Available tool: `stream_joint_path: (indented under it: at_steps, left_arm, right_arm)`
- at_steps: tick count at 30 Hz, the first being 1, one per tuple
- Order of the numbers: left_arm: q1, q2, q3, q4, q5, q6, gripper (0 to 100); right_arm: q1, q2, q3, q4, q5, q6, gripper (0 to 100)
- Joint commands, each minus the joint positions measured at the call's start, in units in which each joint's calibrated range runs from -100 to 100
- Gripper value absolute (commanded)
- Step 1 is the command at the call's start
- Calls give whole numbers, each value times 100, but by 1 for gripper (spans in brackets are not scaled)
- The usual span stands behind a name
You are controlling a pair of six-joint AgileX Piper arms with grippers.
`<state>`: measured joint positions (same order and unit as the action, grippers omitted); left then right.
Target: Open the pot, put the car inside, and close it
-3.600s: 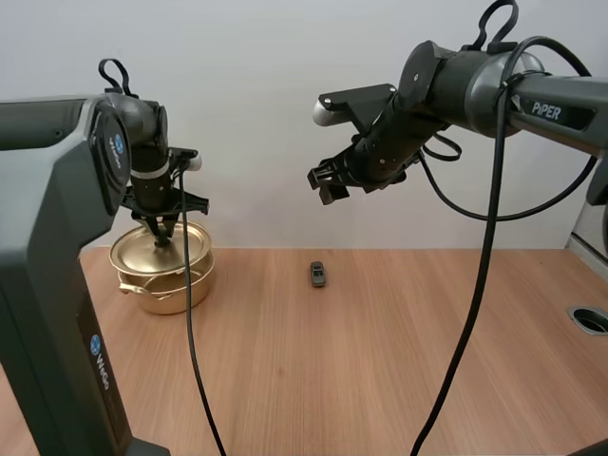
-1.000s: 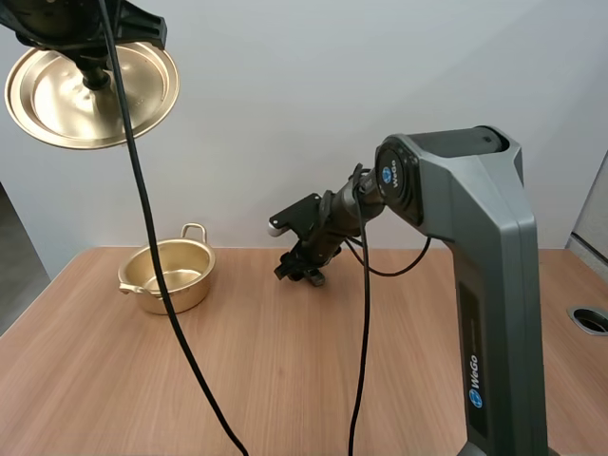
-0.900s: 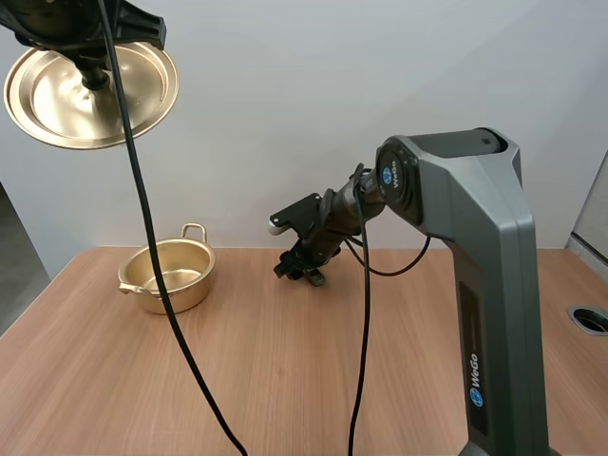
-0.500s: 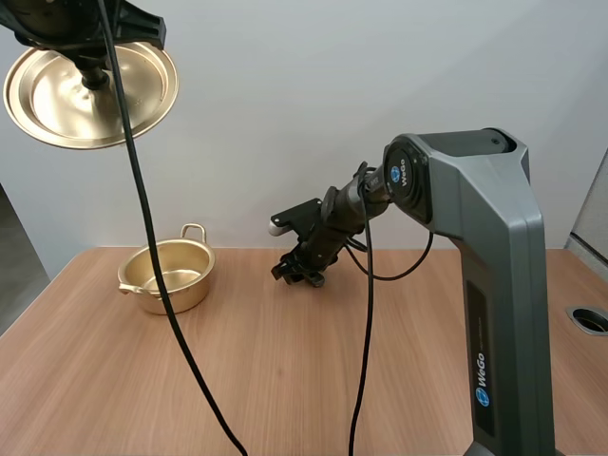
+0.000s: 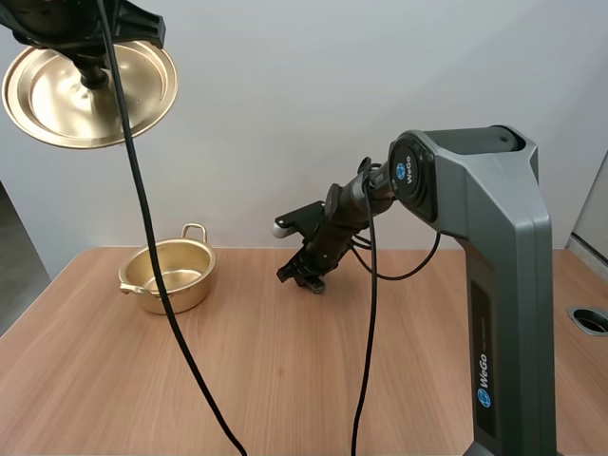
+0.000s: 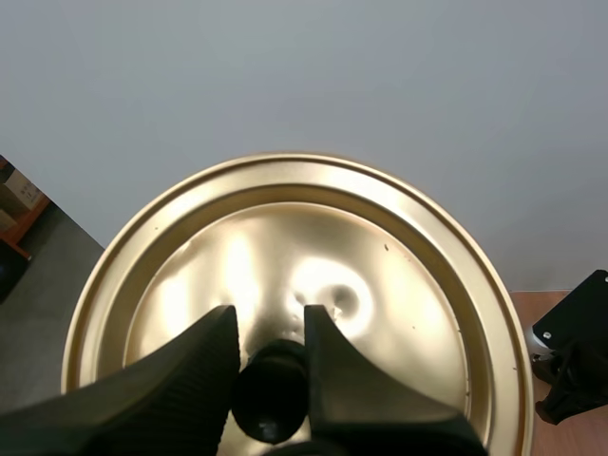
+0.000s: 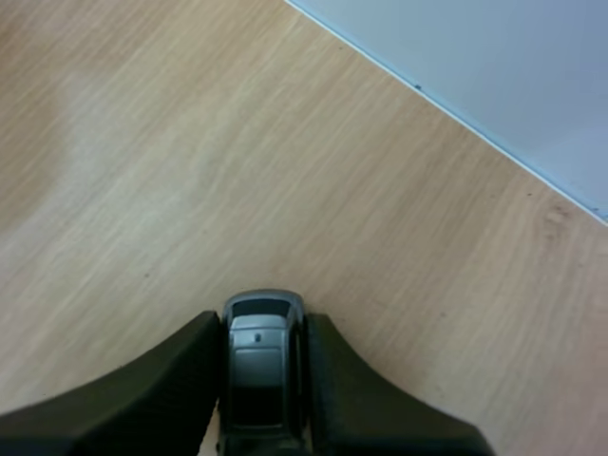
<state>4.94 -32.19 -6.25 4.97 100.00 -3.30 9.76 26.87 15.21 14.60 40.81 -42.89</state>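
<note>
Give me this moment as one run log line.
lid: held high in left gripper | pot: open on table | car: pinched in right gripper | next: likely carry car to pot

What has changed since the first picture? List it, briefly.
The left gripper lifted the lid off the pot and holds it high. The right gripper came down from mid-air to the car and closed on its sides. The pot stayed put on the table, now open; the car is near its old spot.
</note>
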Motion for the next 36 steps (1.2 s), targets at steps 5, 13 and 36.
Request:
stream_joint_path:
  at_steps: [5, 13, 36]
  left_arm:
    - [4, -377, 6, -1, 0, 116, 0]
    - [4, -1355, 6, 185, 0, 188, 0]
    - [4, -1992, 6, 388, 0, 47, 0]
  right_arm:
    - [40, -982, -28, 471, -514, -281, 0]
    - [386, -1843, -28, 851, -50, -713, 0]
    - [1413, -1743, -1248, 693, 364, -931, 0]
